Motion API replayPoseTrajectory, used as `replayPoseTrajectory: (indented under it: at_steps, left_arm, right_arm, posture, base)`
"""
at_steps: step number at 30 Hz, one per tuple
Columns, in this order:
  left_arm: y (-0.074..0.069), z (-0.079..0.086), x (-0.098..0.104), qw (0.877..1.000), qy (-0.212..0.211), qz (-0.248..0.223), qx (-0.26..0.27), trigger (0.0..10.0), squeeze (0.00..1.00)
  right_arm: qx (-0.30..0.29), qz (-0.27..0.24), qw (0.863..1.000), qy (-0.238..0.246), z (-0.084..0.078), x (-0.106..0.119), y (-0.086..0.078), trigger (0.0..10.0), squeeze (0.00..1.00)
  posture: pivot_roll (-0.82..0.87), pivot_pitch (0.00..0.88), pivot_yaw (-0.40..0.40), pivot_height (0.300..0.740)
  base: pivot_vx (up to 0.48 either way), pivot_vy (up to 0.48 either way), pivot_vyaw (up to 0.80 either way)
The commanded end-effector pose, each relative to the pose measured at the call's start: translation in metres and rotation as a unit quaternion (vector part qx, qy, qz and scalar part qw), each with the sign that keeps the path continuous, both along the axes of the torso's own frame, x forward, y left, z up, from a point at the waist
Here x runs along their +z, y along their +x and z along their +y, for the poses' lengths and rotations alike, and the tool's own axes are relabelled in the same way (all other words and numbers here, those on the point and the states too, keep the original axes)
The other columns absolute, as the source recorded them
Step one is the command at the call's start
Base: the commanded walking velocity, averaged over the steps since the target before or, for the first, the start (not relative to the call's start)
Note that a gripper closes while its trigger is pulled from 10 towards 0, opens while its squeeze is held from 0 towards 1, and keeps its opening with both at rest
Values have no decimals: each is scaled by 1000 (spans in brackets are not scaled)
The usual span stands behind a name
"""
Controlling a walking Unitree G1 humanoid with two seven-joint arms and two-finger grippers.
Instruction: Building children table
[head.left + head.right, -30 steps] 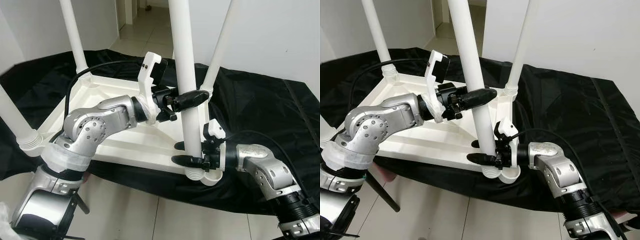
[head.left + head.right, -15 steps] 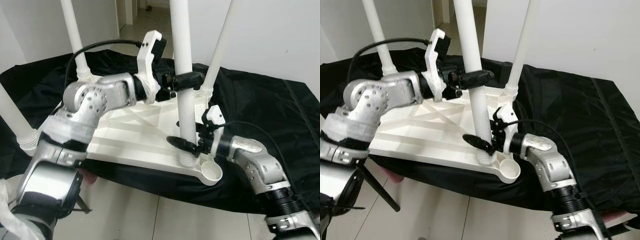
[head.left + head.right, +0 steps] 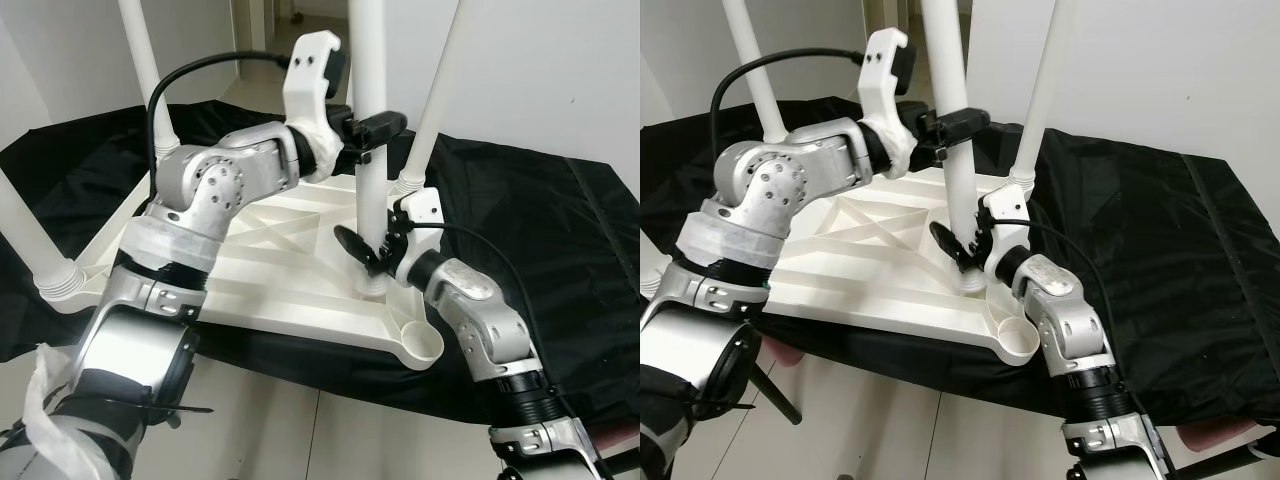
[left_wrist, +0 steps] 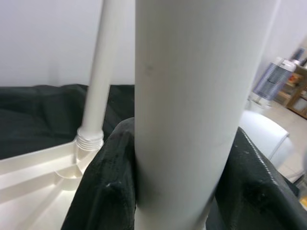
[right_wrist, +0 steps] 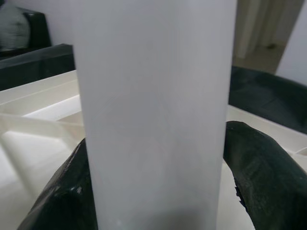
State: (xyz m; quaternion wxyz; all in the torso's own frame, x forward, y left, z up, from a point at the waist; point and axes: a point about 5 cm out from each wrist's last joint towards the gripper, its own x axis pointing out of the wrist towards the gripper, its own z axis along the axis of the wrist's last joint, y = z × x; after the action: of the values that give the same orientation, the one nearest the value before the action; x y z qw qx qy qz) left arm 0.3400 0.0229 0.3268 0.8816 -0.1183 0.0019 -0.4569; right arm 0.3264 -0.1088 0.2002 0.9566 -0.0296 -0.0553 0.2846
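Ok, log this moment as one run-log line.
left end effector: clamps table leg high | right end effector: clamps it low | corner socket: empty

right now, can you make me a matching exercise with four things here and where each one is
Things:
1. left pincer
2. right pincer
3. empty corner socket
4. black cloth

Places:
A. spread under the tabletop
B. near corner of the upturned tabletop
C. clamped high on the white leg
D. clamped low on the white leg, near its base

Pairs: 1-C, 2-D, 3-B, 4-A
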Motion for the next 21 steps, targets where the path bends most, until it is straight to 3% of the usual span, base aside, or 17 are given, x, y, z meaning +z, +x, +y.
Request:
replayPoseTrajectory:
  at_steps: [1,8,14,21]
  left_arm:
    - [-12,-18,13,999,-20,-28,-17,10000,0]
    - [-19,-34,7,999,-8,-37,7,10000,0]
    - [-23,-41,8,999,-1,-51,12,10000,0]
    - [-24,-43,12,998,-6,-62,23,10000,0]
  right_arm:
    - [-23,-4,1000,7,9,2,5,10000,0]
    - [-79,-5,996,32,19,5,12,10000,0]
    - [-94,-20,995,5,32,4,11,10000,0]
    - [-99,-22,995,-13,32,1,11,9882,0]
  posture:
    - [-23,0,-18,740]
    - [-16,1,-21,740]
    - [-12,0,-25,740]
    - [-12,0,-29,740]
  base:
    - [0,0,0]
    - [0,0,0]
    - [0,0,0]
    - [0,0,0]
